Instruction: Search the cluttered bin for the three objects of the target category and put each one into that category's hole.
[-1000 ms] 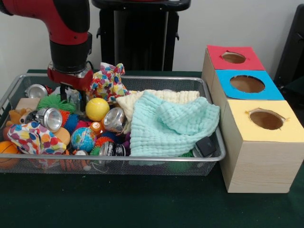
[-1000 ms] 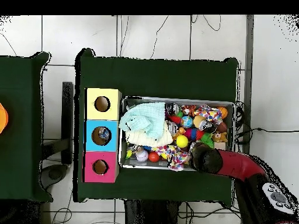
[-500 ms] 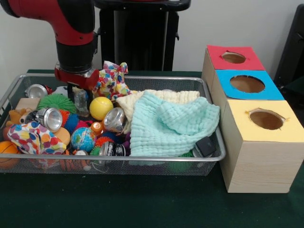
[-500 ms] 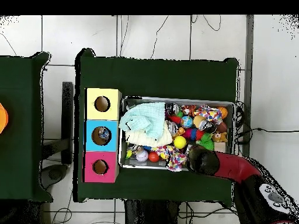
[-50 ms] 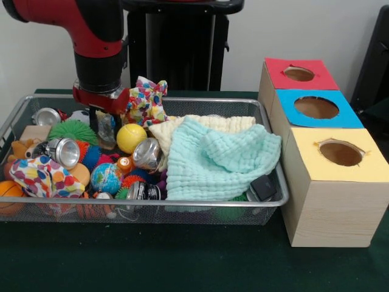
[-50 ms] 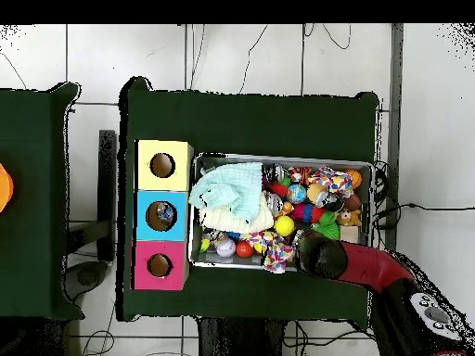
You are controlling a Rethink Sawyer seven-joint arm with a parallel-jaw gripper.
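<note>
Over the wire bin's (image 5: 200,204) back-left stretch, the red arm is down among the clutter, and its claw (image 5: 104,129) sits beside the yellow ball (image 5: 131,138), just left of it. Something pale and clear shows between the tips, but whether the claw is clamped or loose, I cannot tell. Right against the wrist stands the spotted cloth (image 5: 146,101), bunched up at the bin's back rim. A mint cloth (image 5: 216,161) drapes the bin's right half over a cream cloth (image 5: 206,125). Toward the front-left lie a globe ball (image 5: 106,177) and a silver drink can (image 5: 62,152). Off the bin's right end, three boxes line up: red hole (image 5: 299,73), blue hole (image 5: 316,107), yellow hole (image 5: 340,152).
</note>
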